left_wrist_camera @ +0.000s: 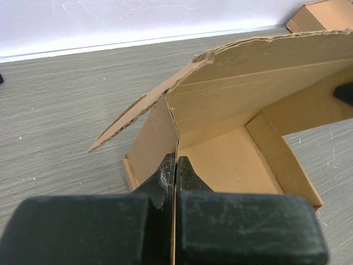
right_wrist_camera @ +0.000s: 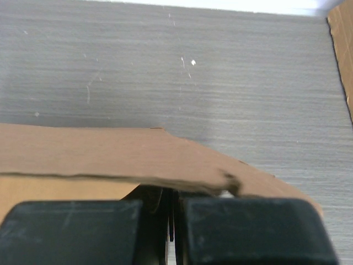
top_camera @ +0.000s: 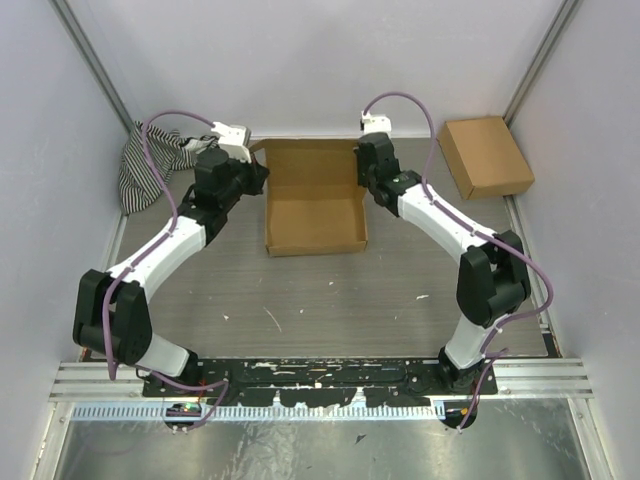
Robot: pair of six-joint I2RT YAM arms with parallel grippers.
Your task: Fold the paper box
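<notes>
1. The tips of the right fingers (right_wrist_camera: 149, 194) are hidden behind a cardboard flap.
2. The paper box (top_camera: 315, 205), on the middle of the worktop (top_camera: 320, 290), is clamped at its left wall by the left gripper (top_camera: 262, 178) and at its right wall by the right gripper (top_camera: 362, 172).
3. Two grippers and two boxes are counted; the smaller box (top_camera: 485, 155) lies far right.

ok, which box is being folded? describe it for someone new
On the grey table, look to the far middle, between the two arms. The paper box is the open brown tray there, with the left gripper and right gripper pinching its side walls. Unlike the closed cardboard box at the far right, it shows its inside and a raised flap.
</notes>
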